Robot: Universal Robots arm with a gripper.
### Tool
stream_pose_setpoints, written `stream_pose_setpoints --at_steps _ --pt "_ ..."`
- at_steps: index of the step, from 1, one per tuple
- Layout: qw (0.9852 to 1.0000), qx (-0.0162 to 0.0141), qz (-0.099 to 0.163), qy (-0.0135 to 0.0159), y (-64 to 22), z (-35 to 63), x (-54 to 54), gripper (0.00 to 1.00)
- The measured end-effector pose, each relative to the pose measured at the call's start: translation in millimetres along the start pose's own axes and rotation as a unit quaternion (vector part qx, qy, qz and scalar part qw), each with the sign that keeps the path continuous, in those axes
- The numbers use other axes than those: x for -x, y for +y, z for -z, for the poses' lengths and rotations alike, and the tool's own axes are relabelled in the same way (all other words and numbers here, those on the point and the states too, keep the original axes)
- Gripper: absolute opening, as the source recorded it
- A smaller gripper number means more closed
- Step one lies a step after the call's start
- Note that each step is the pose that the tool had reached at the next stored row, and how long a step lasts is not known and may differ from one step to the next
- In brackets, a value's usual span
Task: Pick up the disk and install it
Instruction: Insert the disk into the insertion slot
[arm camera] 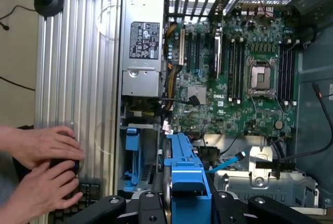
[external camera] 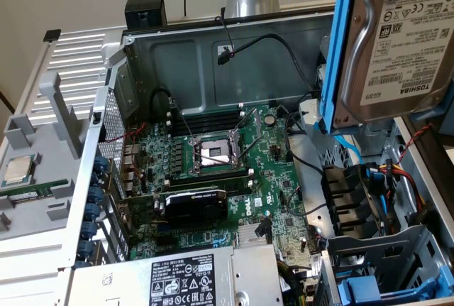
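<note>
The disk (external camera: 401, 43) hangs in the air on edge, its long axis up and down, with the blue frame on the exterior view's left and the label towards the camera. We see the pincer (arm camera: 187, 206) clenched on its upper end, so the disk points straight away from it, down into the open computer case (external camera: 213, 57). The metal drive cage (external camera: 383, 249) lies below, well apart.

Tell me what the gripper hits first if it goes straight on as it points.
Clamped on the disk, the gripper points into the open case; the disk would likely meet the metal drive cage first, though depth is unclear.
</note>
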State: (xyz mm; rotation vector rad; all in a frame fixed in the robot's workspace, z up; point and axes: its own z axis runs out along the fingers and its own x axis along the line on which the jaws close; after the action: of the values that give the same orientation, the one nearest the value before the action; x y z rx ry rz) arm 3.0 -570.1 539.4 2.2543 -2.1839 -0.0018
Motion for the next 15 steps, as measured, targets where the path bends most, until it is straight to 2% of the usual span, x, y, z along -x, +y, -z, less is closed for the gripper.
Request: stream_pose_setpoints --at_steps 9,15 --pt "1.0 0.0 -0.004 0.0 -0.1 -0.5 -17.4 0.37" --pt "1.0 0.0 -0.008 0.0 0.2 -4.1 -27.5 0.37"
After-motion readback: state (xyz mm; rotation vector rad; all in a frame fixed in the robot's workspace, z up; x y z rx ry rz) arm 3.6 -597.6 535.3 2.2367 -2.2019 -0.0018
